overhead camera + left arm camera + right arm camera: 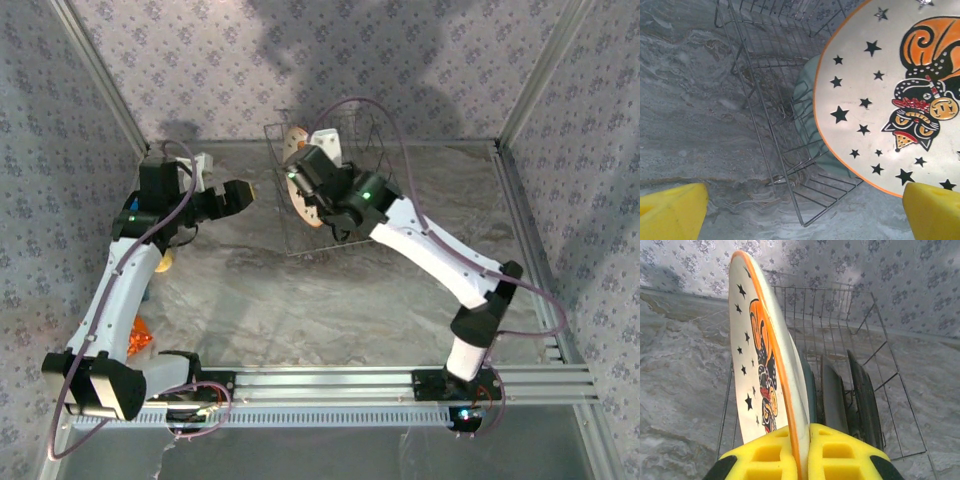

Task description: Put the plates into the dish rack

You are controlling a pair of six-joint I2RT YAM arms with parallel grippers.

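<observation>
The right tool (800, 452) pinches the star plate (757, 355) by its rim, upright on edge at the left end of the dish rack (880, 340). Rigid, glossy ceramic: probably weighty, slippery and chippable, best gripped at the rim. Other plates (832, 395) stand slotted beyond. The left tool (805, 205) hangs spread.

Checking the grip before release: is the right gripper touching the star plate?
Touching. Right wrist view: the right gripper clamps the star plate by its rim.
</observation>
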